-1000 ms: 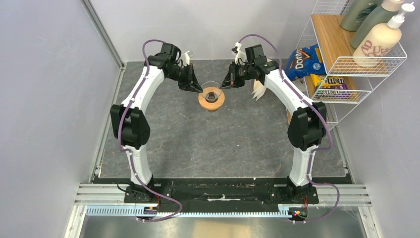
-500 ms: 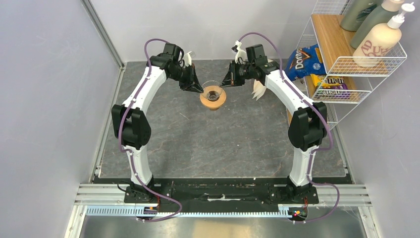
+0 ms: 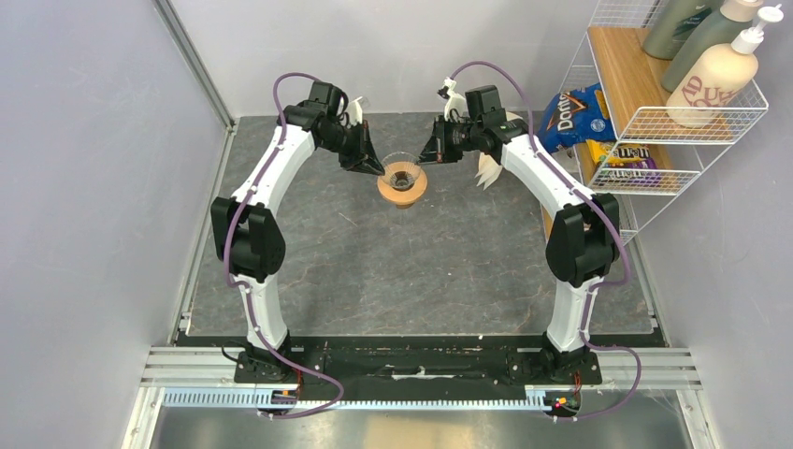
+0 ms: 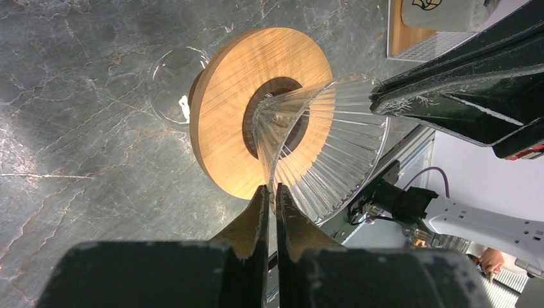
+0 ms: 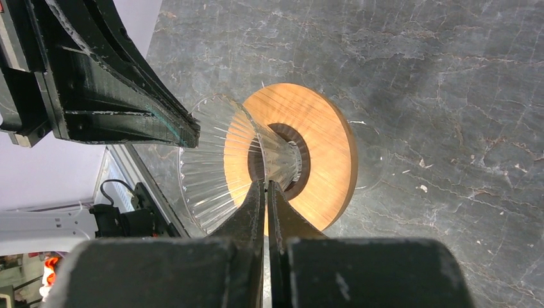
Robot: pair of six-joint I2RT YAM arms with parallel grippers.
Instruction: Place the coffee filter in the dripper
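Dripper: the dripper (image 3: 400, 185) is at the far middle of the table (image 3: 374, 271), between the two grippers. Its glass cone (image 4: 333, 147) sits above the wooden ring (image 4: 224, 109), and the cone is empty.
Left gripper: the left gripper (image 3: 376, 170) is almost closed, pinching the thin glass wall at the cone's left rim.
Right gripper: the right gripper (image 3: 426, 159) is fully closed, with its tip against the opposite rim. I cannot tell whether any glass sits between its fingers.
Why held so: a touch from each side looks meant to steady the dripper and keep its mouth up for the filter. I cannot tell whether it rests on the table or is raised a little.
Filter: the filter (image 3: 487, 171) is a white paper fan on the table, right of the dripper. The right forearm partly hides it. It is apart from the dripper and nothing holds it.
Progress: the filter is not yet in, and the fetch has not begun.
In the way: both grippers are busy at the rim and their tips crowd the mouth. One would have to let go to fetch the filter, and the right arm lies across it.
Around: a wire shelf (image 3: 655, 117) with bottles (image 3: 715, 75) stands at the far right. A chip bag (image 3: 570, 114) and candy bags (image 3: 625, 161) lie on it, near the filter but not touching it.
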